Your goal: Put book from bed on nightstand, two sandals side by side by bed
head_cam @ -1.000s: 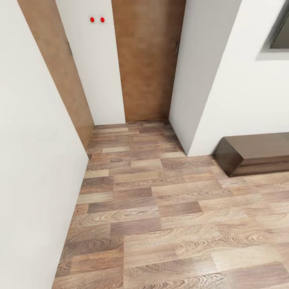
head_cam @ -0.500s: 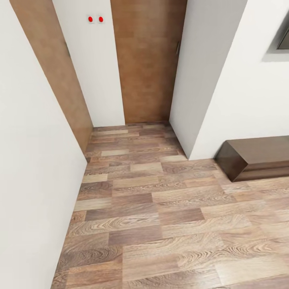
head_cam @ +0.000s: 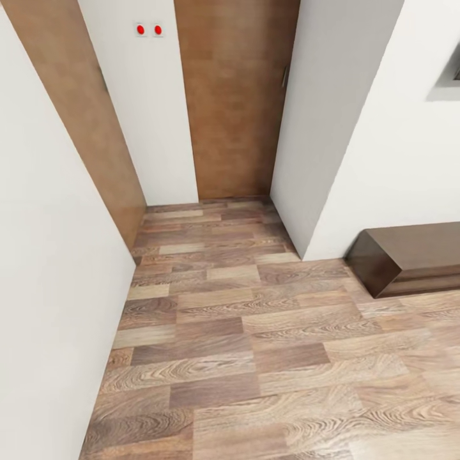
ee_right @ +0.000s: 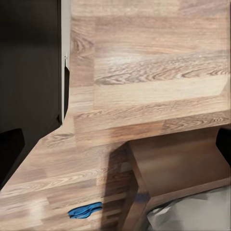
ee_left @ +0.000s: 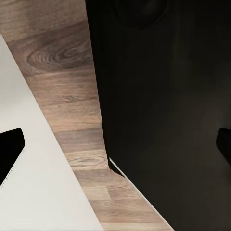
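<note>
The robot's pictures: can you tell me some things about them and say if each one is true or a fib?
1. A bright blue sandal lies on the wood floor beside a brown wooden bed frame. True.
2. A brown door stands at the end of the little hallway in the head view. True.
3. The two dots on the white wall are green. False: they are red.
4. The sandal is lying on top of the mattress. False: it is on the floor, next to the frame.
5. A long dark brown cabinet sits on the floor against the wall at the right of the head view. True.
</note>
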`<state>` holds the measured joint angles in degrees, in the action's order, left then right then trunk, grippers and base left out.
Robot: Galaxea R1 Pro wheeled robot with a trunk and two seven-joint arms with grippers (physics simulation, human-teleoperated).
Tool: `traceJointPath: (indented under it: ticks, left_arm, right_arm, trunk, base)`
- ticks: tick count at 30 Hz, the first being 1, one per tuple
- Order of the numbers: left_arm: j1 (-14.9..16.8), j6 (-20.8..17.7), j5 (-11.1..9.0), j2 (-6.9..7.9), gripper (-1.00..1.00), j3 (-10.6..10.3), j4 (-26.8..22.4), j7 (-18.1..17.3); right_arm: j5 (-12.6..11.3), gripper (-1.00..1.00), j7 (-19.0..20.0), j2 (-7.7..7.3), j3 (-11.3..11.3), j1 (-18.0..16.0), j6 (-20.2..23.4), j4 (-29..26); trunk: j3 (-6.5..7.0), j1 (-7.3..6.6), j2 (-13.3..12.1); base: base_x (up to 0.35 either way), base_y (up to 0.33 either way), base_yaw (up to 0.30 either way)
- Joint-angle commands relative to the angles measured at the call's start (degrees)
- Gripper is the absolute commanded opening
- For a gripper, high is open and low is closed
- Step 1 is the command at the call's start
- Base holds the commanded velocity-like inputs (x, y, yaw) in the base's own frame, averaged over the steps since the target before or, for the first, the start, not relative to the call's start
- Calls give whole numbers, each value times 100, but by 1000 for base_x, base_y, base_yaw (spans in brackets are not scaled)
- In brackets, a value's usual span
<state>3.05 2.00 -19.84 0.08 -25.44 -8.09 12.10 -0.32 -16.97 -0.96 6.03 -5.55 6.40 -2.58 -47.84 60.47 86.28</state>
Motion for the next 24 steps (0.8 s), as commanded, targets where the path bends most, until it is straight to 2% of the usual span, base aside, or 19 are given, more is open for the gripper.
traceJointPath:
  ticks: [1, 16, 24]
  left_arm:
    - [2, 18, -55, 1, 100, -51, 1, 24]
    - [2, 19, -52, -11, 100, -49, 1, 27]
    - [2, 26, -46, -18, 100, -49, -2, 29]
  right_arm:
    - [-3, 100, -17, -1, 47, 1, 54, -14]
    - [-3, 100, -17, -1, 47, 1, 54, -14]
    - [-3, 100, -17, -1, 47, 1, 54, -14]
  trunk:
    - [-4, 2, 1]
    - [-4, 2, 1]
    - [-4, 2, 1]
  base:
    - [192, 0, 0]
    - [193, 0, 0]
    - [86, 0, 0]
